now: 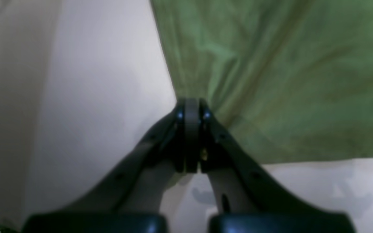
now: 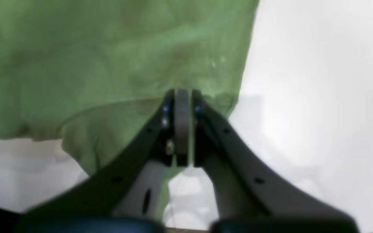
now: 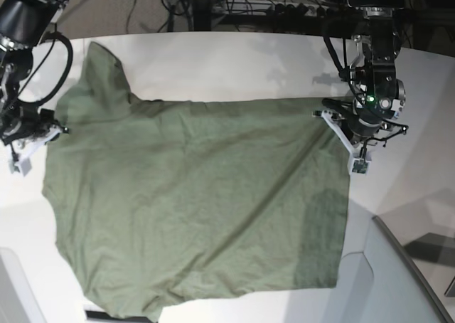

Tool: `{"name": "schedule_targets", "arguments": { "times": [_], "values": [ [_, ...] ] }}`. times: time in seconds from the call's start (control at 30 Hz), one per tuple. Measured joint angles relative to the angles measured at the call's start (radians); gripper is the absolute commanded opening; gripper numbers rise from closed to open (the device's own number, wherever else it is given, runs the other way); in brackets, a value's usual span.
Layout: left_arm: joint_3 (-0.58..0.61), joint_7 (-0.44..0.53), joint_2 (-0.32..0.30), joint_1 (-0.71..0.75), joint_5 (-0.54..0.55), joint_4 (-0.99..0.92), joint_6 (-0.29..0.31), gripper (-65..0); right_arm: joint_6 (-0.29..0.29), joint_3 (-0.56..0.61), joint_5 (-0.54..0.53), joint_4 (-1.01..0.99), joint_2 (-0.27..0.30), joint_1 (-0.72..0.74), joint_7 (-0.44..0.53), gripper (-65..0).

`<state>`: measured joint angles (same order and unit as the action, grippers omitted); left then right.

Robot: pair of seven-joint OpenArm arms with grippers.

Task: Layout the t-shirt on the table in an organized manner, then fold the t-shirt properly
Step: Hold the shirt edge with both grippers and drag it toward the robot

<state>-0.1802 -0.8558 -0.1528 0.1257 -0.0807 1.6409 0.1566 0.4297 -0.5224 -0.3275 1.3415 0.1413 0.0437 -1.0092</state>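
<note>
Here the t-shirt lies spread wide over the white counter, its nearest edge down by the counter's front and one sleeve reaching up toward the far left corner. A grey raised panel sits at the near right. Midway back, the left pincer is clenched on the cloth's edge, at the right side of the base view. Opposite it, the right pincer is likewise clamped on the cloth's other edge. Beyond the counter's curved far rim, cables trail on the floor.
</note>
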Motion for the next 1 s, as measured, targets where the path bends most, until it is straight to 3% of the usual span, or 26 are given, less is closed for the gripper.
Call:
{"name": "schedule_targets", "arguments": {
  "times": [0.37,0.53,0.67,0.9,1.0],
  "values": [
    [-0.009,0.007,-0.002,-0.010,-0.001,-0.008,0.000,-65.0,0.007,0.004,-0.015,-0.286,0.042,0.046,0.152,-65.0],
    [-0.009,0.007,-0.002,-0.010,-0.002,-0.008,0.000,-65.0,0.003,-0.014,-0.032,-0.316,0.063,0.043,0.163,-65.0],
    [-0.009,0.007,-0.003,-0.010,-0.002,-0.008,0.000,-65.0,-0.068,-0.053,-0.059,-0.294,0.060,0.004,0.179,-65.0],
    [-0.009,0.006,-0.002,-0.012,-0.002,-0.009,0.000,-65.0,-0.087,-0.055,-0.051,-0.269,0.065,-0.019,0.180,-65.0],
    [-0.009,0.008,-0.002,-0.015,-0.002,-0.032,0.000,-65.0,-0.128,-0.055,-0.063,-0.267,0.066,-0.023,0.179,-65.0]
  ]
}}
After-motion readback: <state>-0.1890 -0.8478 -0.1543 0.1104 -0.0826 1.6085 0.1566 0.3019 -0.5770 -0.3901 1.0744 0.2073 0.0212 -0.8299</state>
